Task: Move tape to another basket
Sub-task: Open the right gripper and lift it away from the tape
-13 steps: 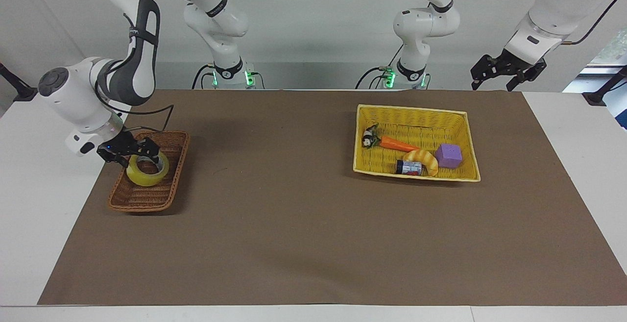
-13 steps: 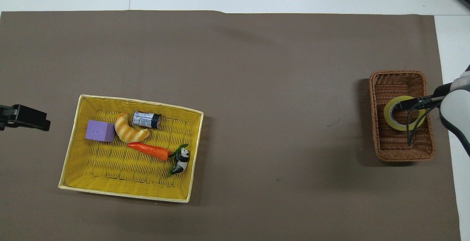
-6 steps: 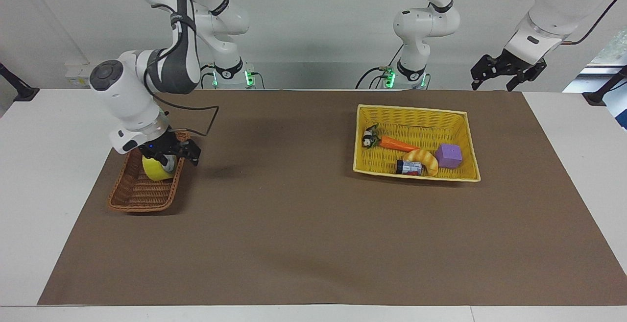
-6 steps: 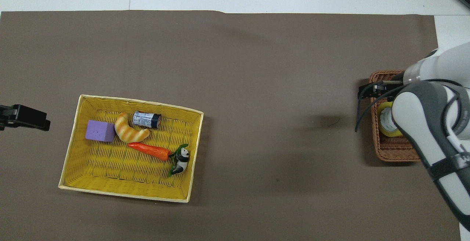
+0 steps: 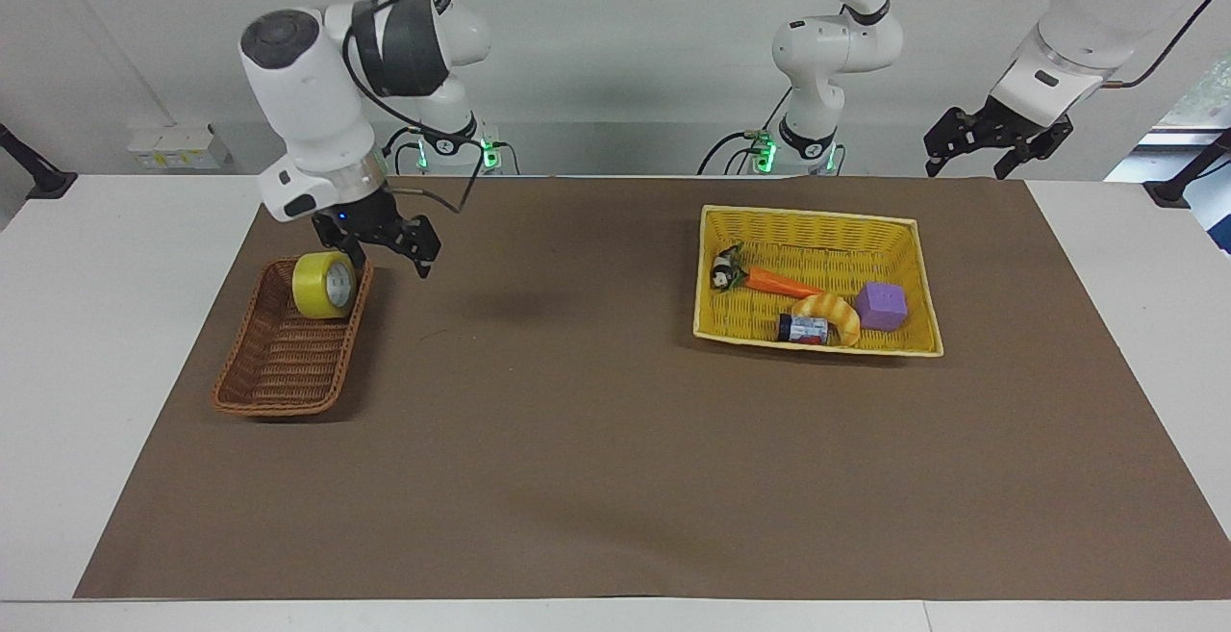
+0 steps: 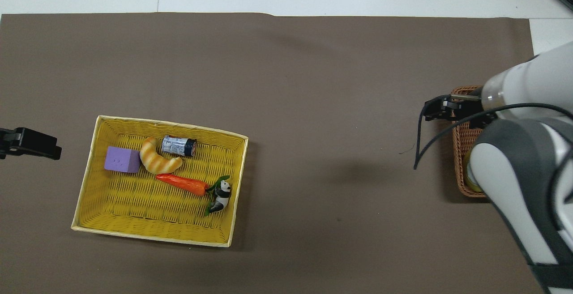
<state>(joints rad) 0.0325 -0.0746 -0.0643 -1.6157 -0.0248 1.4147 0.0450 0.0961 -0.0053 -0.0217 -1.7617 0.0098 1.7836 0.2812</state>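
The tape sits on edge in the brown basket, at the end nearest the robots. Right gripper is moving away well above the rim, fingers apart, holding nothing. Left gripper waits open by its own table end.

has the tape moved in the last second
Yes. The tape lay flat mid-way along the brown wicker basket; now it stands on edge at the basket's end nearer the robots, leaning at the rim, with the right gripper well above it and off to the side.
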